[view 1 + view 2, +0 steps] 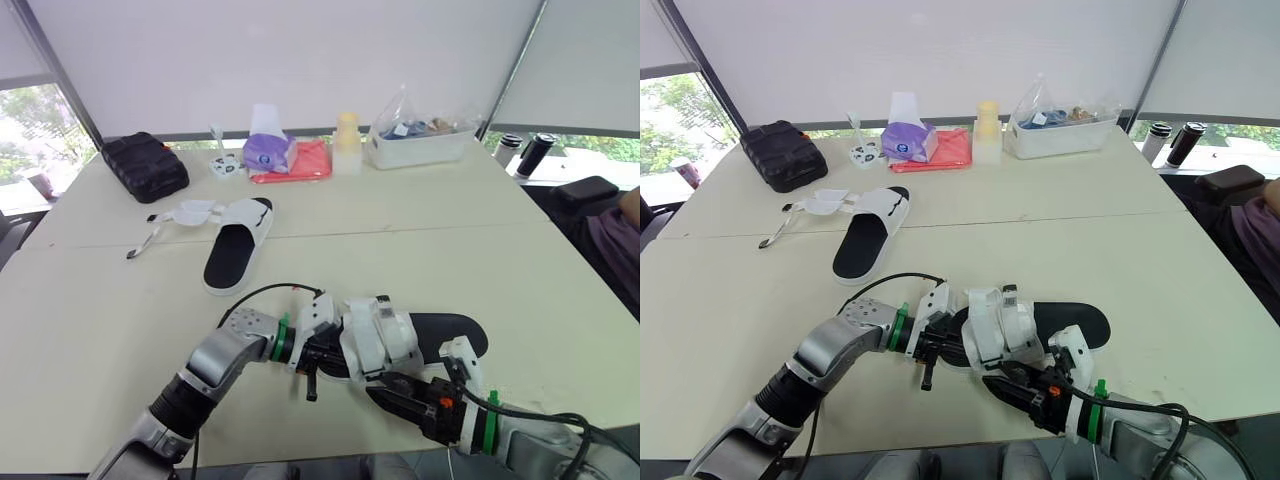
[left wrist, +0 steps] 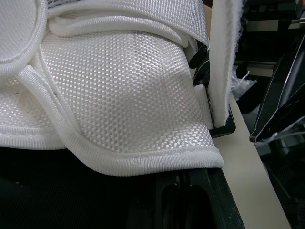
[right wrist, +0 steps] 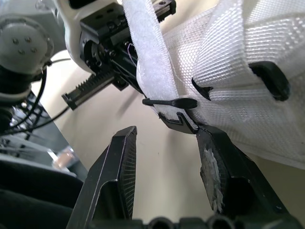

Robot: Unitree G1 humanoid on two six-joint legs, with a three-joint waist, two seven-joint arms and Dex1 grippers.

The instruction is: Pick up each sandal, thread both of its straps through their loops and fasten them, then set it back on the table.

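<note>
Sandal at lower centre sits between both grippers, its strap standing loose by the loop. Jaws of the right gripper are part open and empty; I cannot tell what grip the left gripper has. Upper left on the bench, the second sandal lies unfastened, so most work likely remains.

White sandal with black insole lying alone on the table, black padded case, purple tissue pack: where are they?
White sandal with black insole (image 1: 232, 255), left eye view, on its black insole.
Black padded case (image 1: 145, 165), left eye view, on its top face.
Purple tissue pack (image 1: 265, 152), left eye view, on its purple front.
</note>
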